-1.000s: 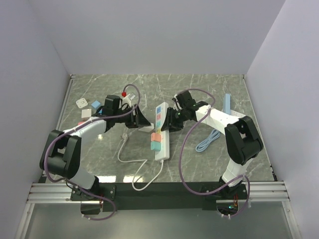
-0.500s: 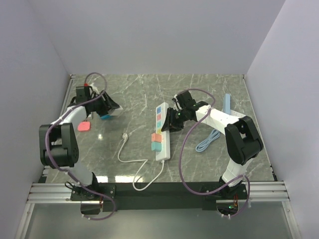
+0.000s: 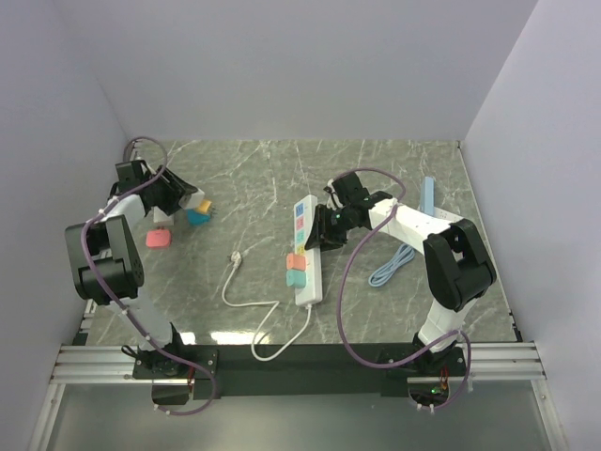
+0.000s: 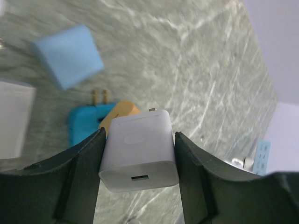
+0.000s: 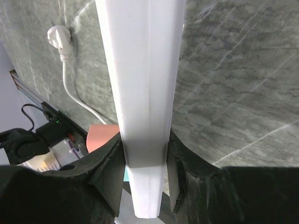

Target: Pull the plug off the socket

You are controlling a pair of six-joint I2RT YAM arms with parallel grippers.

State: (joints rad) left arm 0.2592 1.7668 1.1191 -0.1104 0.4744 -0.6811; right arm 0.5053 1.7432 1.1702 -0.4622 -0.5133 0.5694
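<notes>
The socket (image 3: 305, 252) is a long white power strip lying in the middle of the table, with a salmon plug (image 3: 294, 261) and a teal plug (image 3: 295, 277) still in it. My right gripper (image 3: 320, 230) is shut on its side; the right wrist view shows the socket (image 5: 140, 70) pinched between both fingers of the right gripper (image 5: 145, 149). At the far left, my left gripper (image 3: 178, 197) is shut on a white USB charger plug (image 4: 139, 144), which sits square in the left gripper (image 4: 138, 142) and well clear of the socket.
Loose plugs lie below the left gripper: a light blue cube (image 4: 69, 55), a teal one with prongs (image 4: 88, 122), an orange one (image 4: 122, 111) and a pink one (image 3: 158, 239). The socket's white cord (image 3: 246, 303) loops toward the front. A blue cable coil (image 3: 392, 266) lies right.
The left arm has swung from beside the socket to the far left of the table, carrying the white plug with it. The right gripper and the socket have stayed put.
</notes>
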